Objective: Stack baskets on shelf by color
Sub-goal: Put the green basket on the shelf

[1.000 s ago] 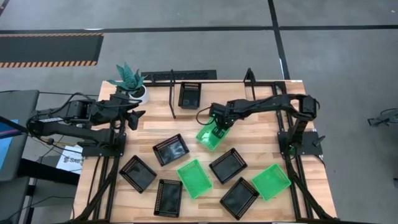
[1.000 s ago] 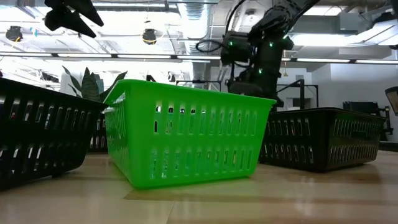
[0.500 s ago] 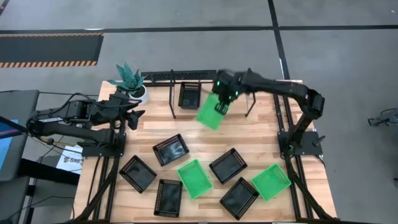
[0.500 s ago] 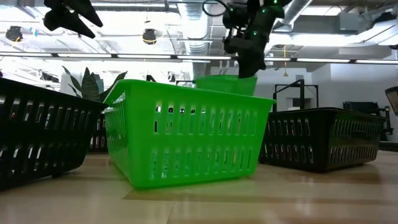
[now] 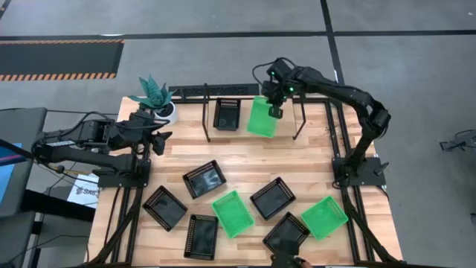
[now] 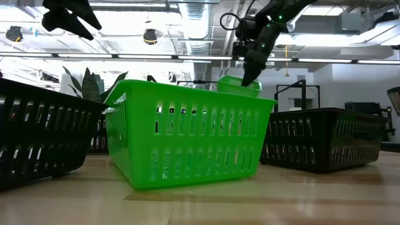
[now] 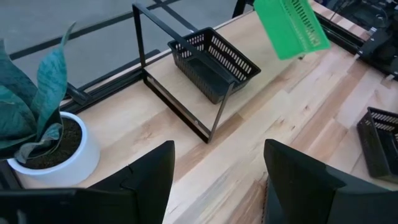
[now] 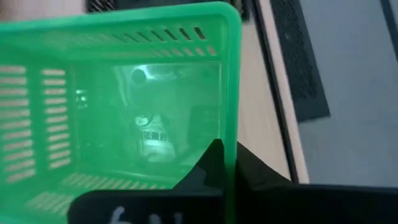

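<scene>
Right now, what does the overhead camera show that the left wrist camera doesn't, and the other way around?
Only the overhead view shows the right end effector gripping the lifted green basket, plus two more green baskets and five black ones loose on the table. Only the left wrist view shows the left end effector's open fingers up close. Both show the lifted green basket, the black basket in the shelf, and the plant.

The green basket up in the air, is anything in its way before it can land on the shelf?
Nothing visible. The right end effector holds the green basket over the shelf's bare middle; the black basket sits beside that spot, not under it.
</scene>
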You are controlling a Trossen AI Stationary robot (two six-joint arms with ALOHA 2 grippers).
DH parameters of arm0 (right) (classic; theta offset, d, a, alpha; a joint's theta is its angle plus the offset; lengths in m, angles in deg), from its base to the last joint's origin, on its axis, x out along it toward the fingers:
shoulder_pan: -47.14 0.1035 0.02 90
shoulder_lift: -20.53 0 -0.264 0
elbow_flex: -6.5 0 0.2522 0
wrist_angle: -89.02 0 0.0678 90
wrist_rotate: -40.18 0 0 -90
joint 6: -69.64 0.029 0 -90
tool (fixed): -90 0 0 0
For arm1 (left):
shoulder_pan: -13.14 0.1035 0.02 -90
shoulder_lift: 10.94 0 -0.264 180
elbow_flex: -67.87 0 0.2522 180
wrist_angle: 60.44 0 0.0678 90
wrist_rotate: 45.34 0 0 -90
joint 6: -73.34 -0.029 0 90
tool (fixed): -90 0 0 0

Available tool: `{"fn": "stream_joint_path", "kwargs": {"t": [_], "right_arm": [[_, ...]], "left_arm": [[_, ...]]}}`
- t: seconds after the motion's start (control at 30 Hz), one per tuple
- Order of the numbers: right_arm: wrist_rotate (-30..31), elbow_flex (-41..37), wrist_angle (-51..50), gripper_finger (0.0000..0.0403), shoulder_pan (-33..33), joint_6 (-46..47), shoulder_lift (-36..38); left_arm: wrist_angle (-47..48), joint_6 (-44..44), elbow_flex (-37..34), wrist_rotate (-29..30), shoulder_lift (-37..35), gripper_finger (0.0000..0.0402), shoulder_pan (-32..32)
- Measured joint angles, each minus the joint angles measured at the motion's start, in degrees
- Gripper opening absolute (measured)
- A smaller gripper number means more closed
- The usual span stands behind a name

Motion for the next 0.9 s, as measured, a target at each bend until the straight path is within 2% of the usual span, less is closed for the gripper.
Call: {"fn": "stream_joint_path", "kwargs": {"t": [0.1,0.27,0.73,0.9], "right_arm": [[-0.1,0.0,0.7,0.0009,-0.4,-1.5,0.0],[-0.1,0.3,1.9,0.0031,-0.8,-3.0,-2.6],[0.2,14.6,-7.8,0.0018,-1.2,-3.8,-15.7],[5.0,16.3,-8.2,0.004,-1.2,-4.9,-18.9]], "left_arm": [[0.0,0.7,0.0,0.0,0.0,0.0236,0.0],[0.0,1.0,0.0,0.1,0.0,0.0236,0.0],[0.2,1.0,0.0,-0.1,0.0,0.0236,0.0],[0.2,1.1,0.0,-0.1,0.0,0.0236,0.0]]}}
